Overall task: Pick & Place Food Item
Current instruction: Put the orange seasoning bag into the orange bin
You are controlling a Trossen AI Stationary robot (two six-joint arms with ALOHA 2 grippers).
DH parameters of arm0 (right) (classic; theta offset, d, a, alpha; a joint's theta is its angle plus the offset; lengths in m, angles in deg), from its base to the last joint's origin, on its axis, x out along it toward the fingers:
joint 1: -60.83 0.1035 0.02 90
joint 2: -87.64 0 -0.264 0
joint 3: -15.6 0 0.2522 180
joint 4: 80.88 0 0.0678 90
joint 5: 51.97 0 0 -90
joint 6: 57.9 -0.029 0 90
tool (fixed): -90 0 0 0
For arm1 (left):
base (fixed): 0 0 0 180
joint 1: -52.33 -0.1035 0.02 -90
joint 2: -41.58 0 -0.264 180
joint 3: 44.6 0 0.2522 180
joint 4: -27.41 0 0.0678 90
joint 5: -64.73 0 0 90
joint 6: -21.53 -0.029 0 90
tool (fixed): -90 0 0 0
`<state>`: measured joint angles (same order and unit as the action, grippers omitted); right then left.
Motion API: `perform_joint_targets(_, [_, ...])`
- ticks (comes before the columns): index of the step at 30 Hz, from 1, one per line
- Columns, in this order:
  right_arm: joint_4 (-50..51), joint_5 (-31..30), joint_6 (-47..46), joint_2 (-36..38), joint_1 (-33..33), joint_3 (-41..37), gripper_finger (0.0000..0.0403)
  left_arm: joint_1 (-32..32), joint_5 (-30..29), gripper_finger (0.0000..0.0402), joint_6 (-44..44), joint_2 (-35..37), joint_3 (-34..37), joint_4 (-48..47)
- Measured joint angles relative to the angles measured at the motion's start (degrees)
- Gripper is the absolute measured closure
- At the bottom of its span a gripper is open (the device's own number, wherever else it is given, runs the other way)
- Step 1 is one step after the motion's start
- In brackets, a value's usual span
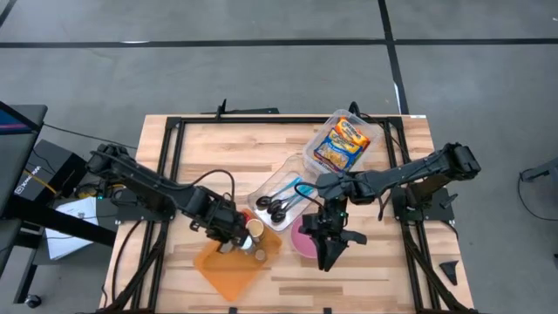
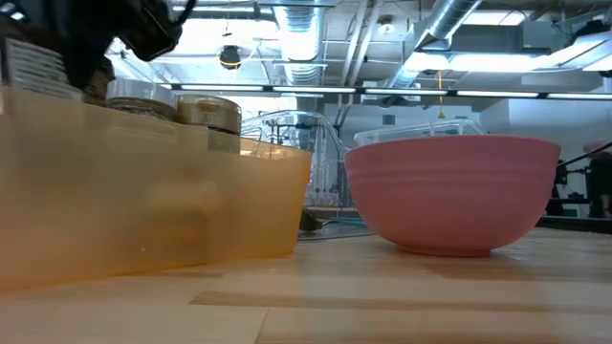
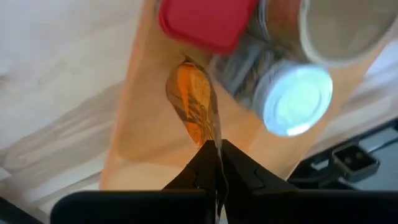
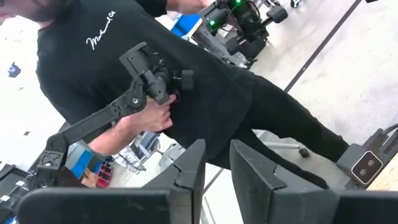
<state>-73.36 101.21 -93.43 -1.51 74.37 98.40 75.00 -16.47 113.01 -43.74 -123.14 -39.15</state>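
Between the clenched jaws of the left gripper (image 3: 219,163), an orange snack packet (image 3: 194,107) is being pinched by its edge, long axis pointing straight away, over the orange bin (image 3: 140,127); a red-lidded jar (image 3: 205,22) and cans (image 3: 295,99) are crowding just beyond. Right gripper (image 4: 216,167) is being held slightly parted, gripping nothing.

A wooden table (image 1: 196,144) is carrying everything here. A pink bowl (image 1: 303,242) is sitting near its front edge, an orange bin (image 1: 228,266) lying just left of the bowl, a clear tray (image 1: 281,187) resting behind it, and a clear box (image 1: 343,141) sitting farther back.
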Motion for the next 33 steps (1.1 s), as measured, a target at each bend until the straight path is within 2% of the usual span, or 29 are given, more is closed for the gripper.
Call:
perform_joint_targets(10, [5.2, -0.2, 4.8, 2.6, 0.0, 0.0, 0.0332, -2.6, -0.7, 0.0401, -0.6, -3.0, 0.0, 0.5])
perform_joint_targets(22, [8.9, -0.7, 7.4, 3.2, -0.1, 0.0, 0.0332, -2.7, -2.0, 0.0394, -0.6, -5.0, 0.0, 2.1])
perform_joint_targets(27, [9.0, -0.9, 7.5, 3.2, -0.1, 0.0, 0.0332, -2.5, -3.3, 0.0368, -0.6, -4.0, 0.0, 2.1])
perform_joint_targets(33, [9.0, -0.9, 7.5, 3.2, -0.1, 0.0, 0.0332, -2.5, -2.7, 0.031, -2.5, -3.9, 0.0, 3.1])
